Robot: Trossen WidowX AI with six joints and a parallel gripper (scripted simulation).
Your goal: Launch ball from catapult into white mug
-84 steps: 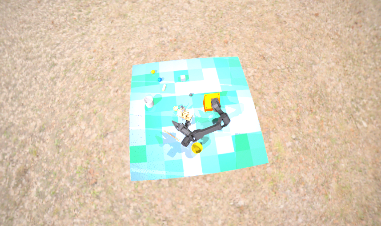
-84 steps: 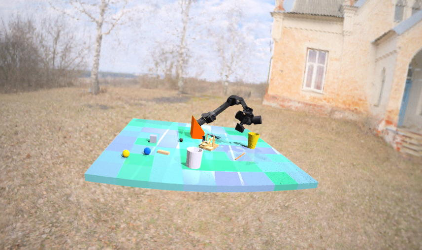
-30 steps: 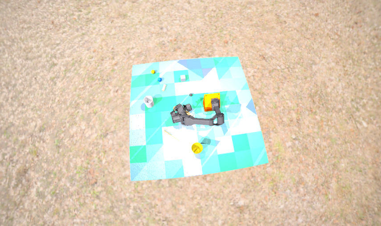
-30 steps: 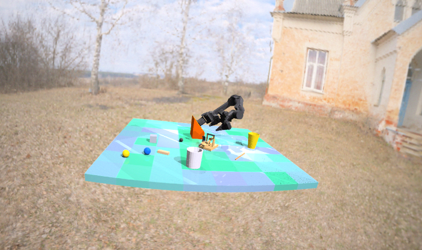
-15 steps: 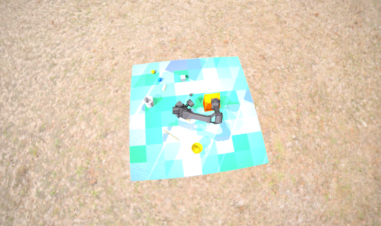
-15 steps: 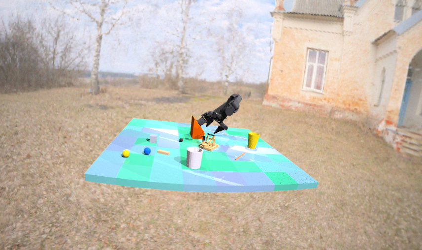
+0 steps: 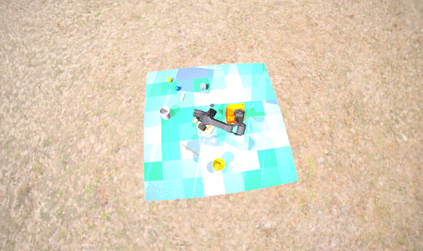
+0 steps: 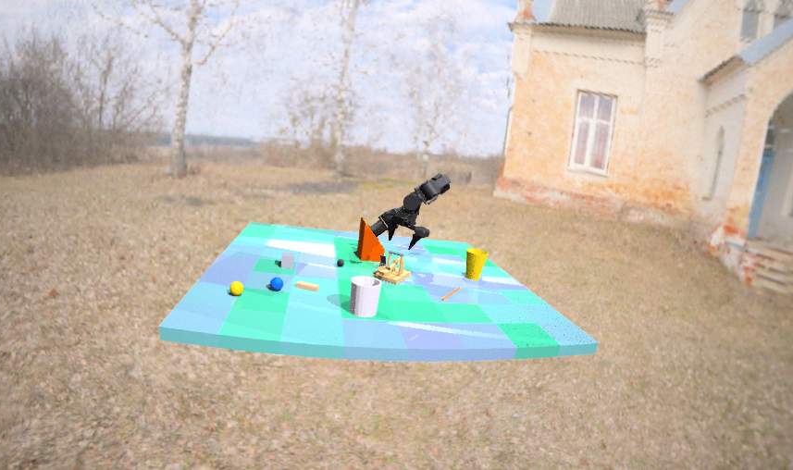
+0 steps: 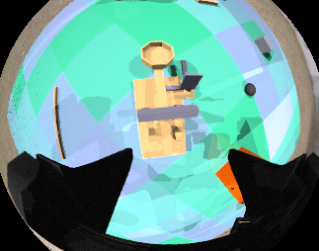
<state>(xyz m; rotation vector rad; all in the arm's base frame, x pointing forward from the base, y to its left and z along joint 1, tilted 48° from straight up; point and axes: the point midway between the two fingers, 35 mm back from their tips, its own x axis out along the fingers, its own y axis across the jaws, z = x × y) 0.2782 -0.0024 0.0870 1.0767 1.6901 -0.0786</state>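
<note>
The wooden catapult (image 7: 209, 131) (image 8: 393, 276) (image 9: 162, 145) stands on the table; its cup (image 9: 157, 54) looks empty in the wrist view. My gripper (image 7: 206, 119) (image 8: 400, 243) (image 9: 183, 154) is open and empty, above the catapult and pointing down. The white mug (image 7: 166, 114) (image 8: 365, 299) stands upright beyond the catapult's cup end, out of the wrist view. A small black ball (image 7: 211, 105) (image 8: 340, 262) (image 9: 250, 89) lies to one side of the catapult. A blue ball (image 7: 177, 88) (image 8: 276, 283) and a yellow ball (image 7: 170, 79) (image 8: 236, 288) lie farther off. The arm partly hides the catapult in the top view.
The orange wedge (image 7: 236, 107) (image 8: 368, 246) (image 9: 230, 180) is by the arm's base. A yellow cup (image 7: 218, 164) (image 8: 475, 264), a thin stick (image 7: 190, 150) (image 8: 451, 293) (image 9: 56, 119), a grey cube (image 7: 203, 86) (image 8: 287, 260) (image 9: 263, 44) and a wooden block (image 7: 181, 97) (image 8: 306, 286) are also on the table.
</note>
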